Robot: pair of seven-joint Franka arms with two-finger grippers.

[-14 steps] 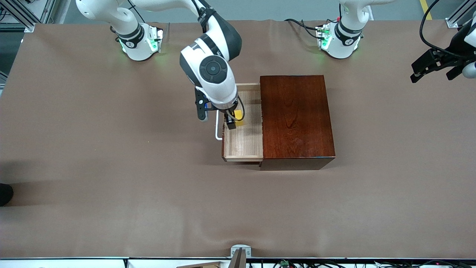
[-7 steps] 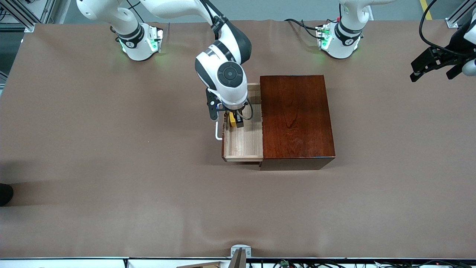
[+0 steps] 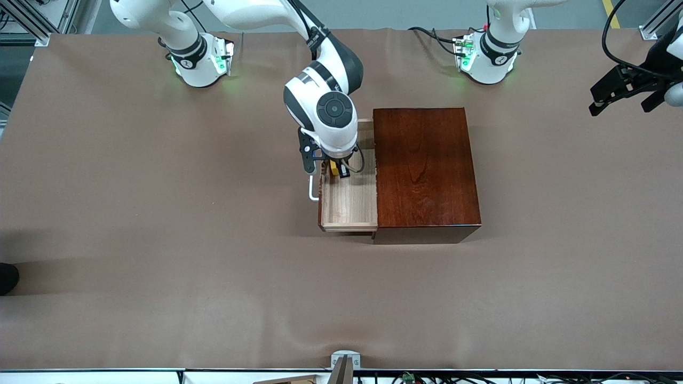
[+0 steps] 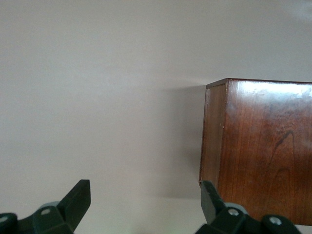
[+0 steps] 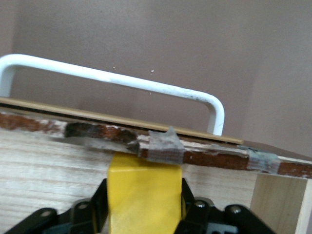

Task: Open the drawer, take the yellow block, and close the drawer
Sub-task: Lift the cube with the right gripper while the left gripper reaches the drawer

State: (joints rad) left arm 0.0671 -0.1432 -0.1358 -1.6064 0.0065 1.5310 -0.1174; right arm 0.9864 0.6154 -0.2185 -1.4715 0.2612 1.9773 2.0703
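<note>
One yellow block point(image 5: 144, 191) in right pincer point(image 5: 144, 214)

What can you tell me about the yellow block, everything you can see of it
The yellow block is a small, bright yellow cube with plain, smooth faces. It sits between the jaws of the right gripper, which are closing on two of its sides. It is inside the open drawer, close against the front panel, just inside the white handle. Whether it rests on the pale wood floor or is slightly raised cannot be told.
</note>
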